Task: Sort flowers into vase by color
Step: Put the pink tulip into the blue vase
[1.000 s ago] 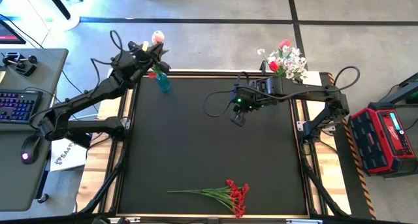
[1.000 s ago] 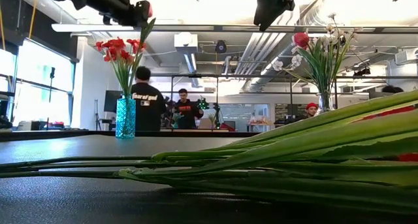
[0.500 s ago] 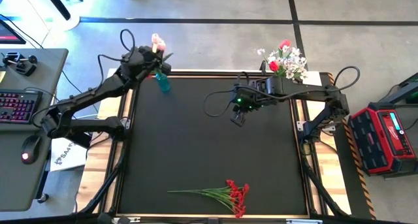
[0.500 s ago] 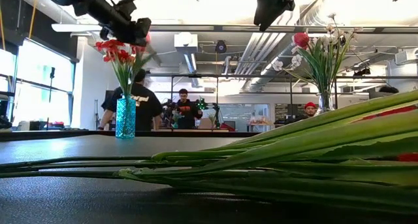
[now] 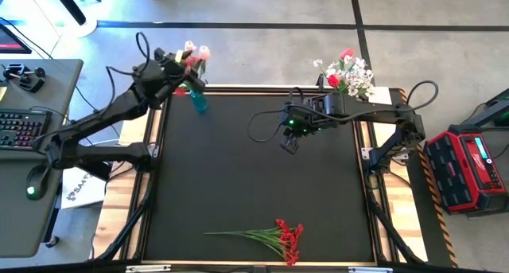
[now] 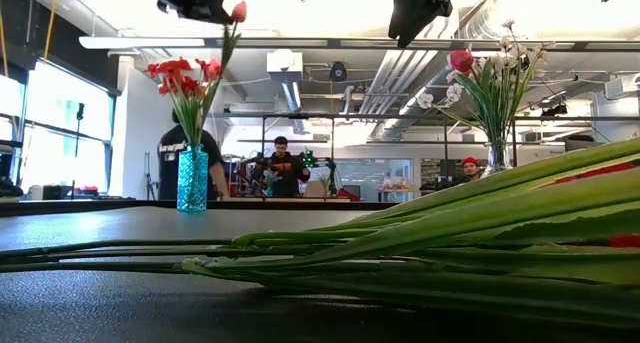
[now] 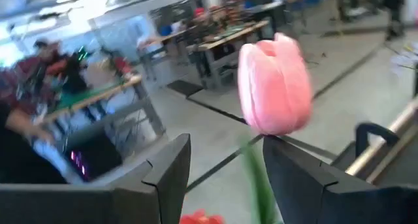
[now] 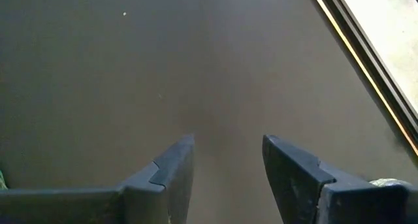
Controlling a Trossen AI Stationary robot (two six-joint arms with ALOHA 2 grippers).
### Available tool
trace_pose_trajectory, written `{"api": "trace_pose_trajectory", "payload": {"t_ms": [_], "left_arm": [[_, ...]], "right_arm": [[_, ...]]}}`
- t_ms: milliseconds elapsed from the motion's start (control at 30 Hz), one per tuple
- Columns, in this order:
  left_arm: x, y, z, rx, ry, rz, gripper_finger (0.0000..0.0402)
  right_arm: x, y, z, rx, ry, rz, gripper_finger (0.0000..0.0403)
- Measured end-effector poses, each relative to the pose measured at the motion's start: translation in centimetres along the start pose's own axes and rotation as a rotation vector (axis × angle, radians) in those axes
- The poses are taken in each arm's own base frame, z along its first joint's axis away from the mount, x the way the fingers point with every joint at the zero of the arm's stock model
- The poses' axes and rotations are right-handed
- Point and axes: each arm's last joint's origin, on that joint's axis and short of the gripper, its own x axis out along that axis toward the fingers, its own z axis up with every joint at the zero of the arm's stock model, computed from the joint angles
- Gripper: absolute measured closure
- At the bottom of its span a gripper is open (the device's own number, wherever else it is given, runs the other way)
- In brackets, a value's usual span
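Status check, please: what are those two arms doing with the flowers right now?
Left gripper fingers open around pink tulip, above blue vase. Right gripper open, empty, over mat. Red bunch on table, nothing blocking.

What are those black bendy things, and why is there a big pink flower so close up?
They are two robot arms at a black table, each ending in two pinching jaws. One camera looks down from above, one sits at table height, and one rides on each wrist. The left gripper is over the blue vase of red flowers. Its wrist camera sees a pink tulip between its open jaws, so the tulip looks huge. The right gripper waits open over the middle of the table. A clear vase holds white and red flowers. A red bunch lies on the table.
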Motion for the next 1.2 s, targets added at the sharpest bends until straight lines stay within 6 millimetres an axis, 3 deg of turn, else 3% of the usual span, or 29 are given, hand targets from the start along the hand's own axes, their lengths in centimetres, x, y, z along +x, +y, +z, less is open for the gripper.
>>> {"api": "trace_pose_trajectory", "payload": {"t_ms": [100, 400, 767, 900, 1200], "left_arm": [[-0.5, -0.1, 0.7, 0.053, 0.039, 0.005, 0.0218], [0.0, 0.7, -2.5, -0.029, 0.334, 0.157, 0.0217], [-0.6, -0.4, -2.0, -0.001, 0.306, 0.092, 0.0217], [-1.3, -0.3, -0.7, -0.041, 0.220, 0.071, 0.0217], [-3.7, -0.2, 5.0, -0.069, 0.019, -0.080, 0.0217]], "right_arm": [[0.0, 0.0, 0.0, 0.000, -0.001, 0.000, 0.0234], [0.0, 0.1, 0.2, 0.002, -0.021, 0.009, 0.0234], [-0.1, 0.5, 0.0, 0.002, -0.016, 0.027, 0.0234], [-0.1, 0.6, 0.0, -0.008, -0.016, 0.028, 0.0234], [-0.1, 0.2, 0.2, -0.022, -0.031, -0.010, 0.0234]]}}
